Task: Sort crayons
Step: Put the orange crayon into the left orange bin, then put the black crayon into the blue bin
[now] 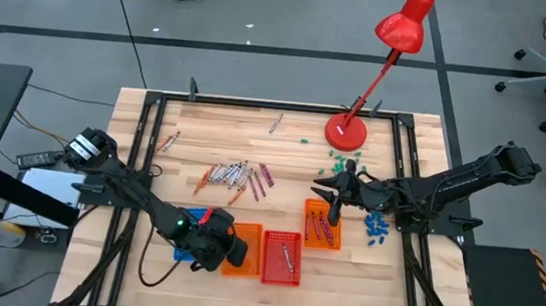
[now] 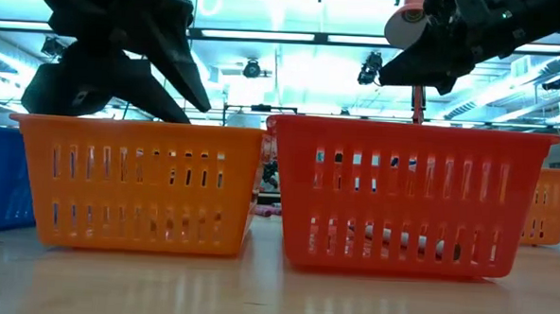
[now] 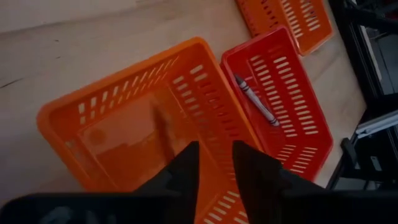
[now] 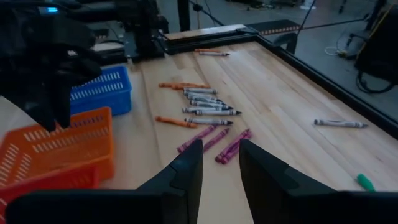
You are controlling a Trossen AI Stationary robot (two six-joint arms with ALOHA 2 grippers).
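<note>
The left gripper hangs over the slatted orange plastic basket at the near edge of the pale wooden table, its 2 dark fingers parted with a narrow gap and nothing between them. A blurred orange streak, likely a crayon, shows inside that basket in the left wrist view. Beside it, the red plastic basket holds 1 grey-white crayon lying on its floor. A blue basket sits on the orange basket's other side. The right gripper hovers above the far end of a second, smaller orange basket that holds several crayons, its fingers likewise apart and empty. The main cluster of loose crayons, short orange, grey-white and magenta-purple sticks, lies mid-table, with strays toward the far edge and the left rail. A red desk lamp stands at the far side, small teal-green bits near its base and small blue bits by the right arm.
</note>
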